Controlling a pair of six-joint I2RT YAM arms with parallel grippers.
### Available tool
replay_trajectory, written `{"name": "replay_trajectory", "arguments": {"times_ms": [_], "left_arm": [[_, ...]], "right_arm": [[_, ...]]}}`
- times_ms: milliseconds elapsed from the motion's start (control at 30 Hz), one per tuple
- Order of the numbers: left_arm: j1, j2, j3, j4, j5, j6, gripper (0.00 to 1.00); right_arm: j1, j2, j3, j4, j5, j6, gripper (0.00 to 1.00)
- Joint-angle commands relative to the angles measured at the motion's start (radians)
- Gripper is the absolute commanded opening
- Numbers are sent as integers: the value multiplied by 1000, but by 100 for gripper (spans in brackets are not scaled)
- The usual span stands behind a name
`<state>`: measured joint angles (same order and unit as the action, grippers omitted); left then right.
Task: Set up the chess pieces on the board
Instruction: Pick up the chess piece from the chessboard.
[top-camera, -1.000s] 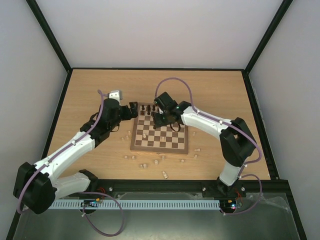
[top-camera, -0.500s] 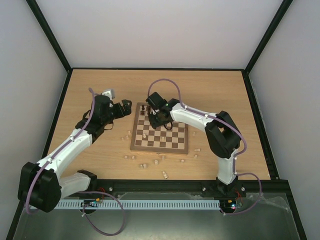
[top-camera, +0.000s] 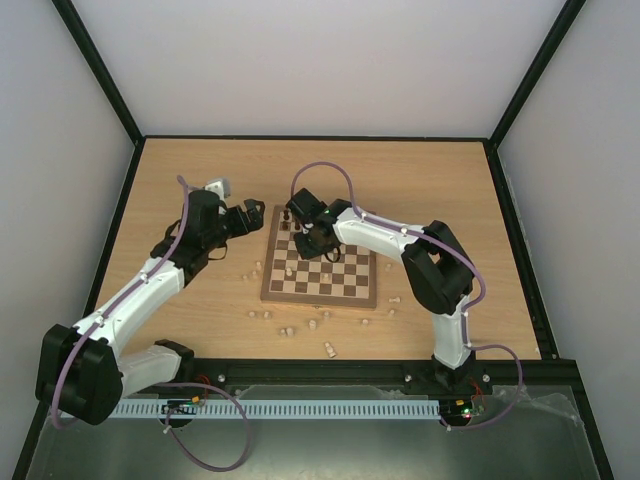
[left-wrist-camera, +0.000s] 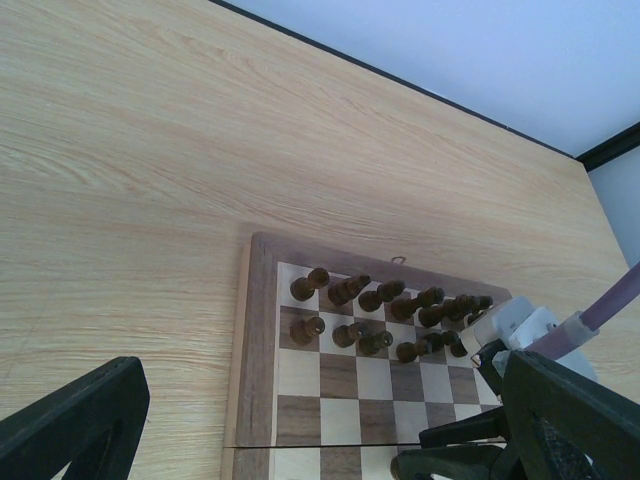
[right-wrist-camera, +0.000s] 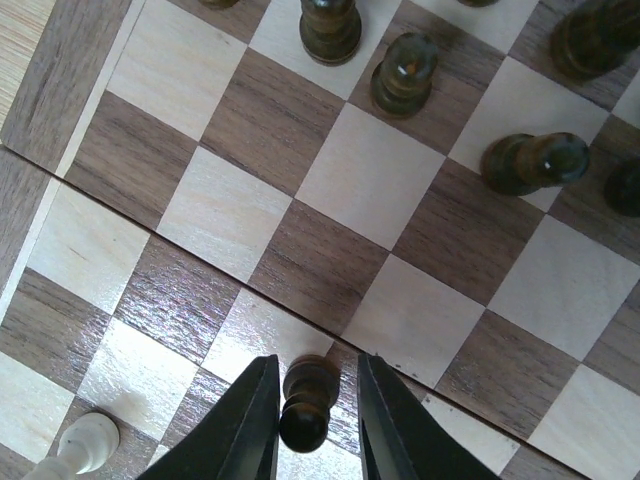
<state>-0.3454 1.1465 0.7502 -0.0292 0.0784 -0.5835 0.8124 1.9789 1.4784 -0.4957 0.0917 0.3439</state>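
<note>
The board (top-camera: 330, 291) lies mid-table, with dark chess pieces (top-camera: 300, 219) in its two far rows. My right gripper (top-camera: 316, 243) hangs over the board's far left part. In the right wrist view it (right-wrist-camera: 311, 425) is open around a dark pawn (right-wrist-camera: 308, 398), just above the squares. Dark pieces (right-wrist-camera: 404, 72) stand ahead of it and a pale piece (right-wrist-camera: 80, 440) stands at the lower left. My left gripper (top-camera: 255, 217) is open and empty beside the board's far left corner. Its view shows the board (left-wrist-camera: 260, 350) and the dark rows (left-wrist-camera: 345, 290).
Several pale pieces lie on the table off the board's near edge (top-camera: 288, 331), (top-camera: 330, 349), (top-camera: 395, 300), and several lie left of the board (top-camera: 257, 268). Two pale pieces stand on the board. The right arm's wrist (left-wrist-camera: 520, 330) shows in the left wrist view.
My right arm has swung left over the board's far rows to the dark pawn. My left arm drew back left off the board's corner, then held still.
</note>
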Motion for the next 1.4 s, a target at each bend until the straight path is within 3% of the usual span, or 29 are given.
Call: {"name": "replay_trajectory", "arguments": {"times_ms": [0,267,333,367,467,733,933,1133,1367], "left_arm": [[8,-12,-15,6,3,-5,99],[9,-2,-13,6,4,-5,99],[9,-1,-13,8,6,-5,100],[8,1,-12,7,6,-5,100],[9,3,-12,8,7,-5,100],[8,5,-12,9,8,-4,99],[9,7,-14,12,8,-4,100],[9,9,-13,11,9,-3,100],[9,10,-12,12,14,-5,100]], "right_arm": [[9,17,13,-59,17,1,22],[9,12,-2,-59,14,1,16],[9,12,-5,-57,14,1,22],[10,12,-6,-59,14,1,31],[9,9,-12,-57,17,3,32],[11,4,-22,-58,13,2,19],[11,9,-28,-68,16,0,17],[10,-3,-29,-74,45,3,4],[-16,-64,-47,-92,117,4,3]]}}
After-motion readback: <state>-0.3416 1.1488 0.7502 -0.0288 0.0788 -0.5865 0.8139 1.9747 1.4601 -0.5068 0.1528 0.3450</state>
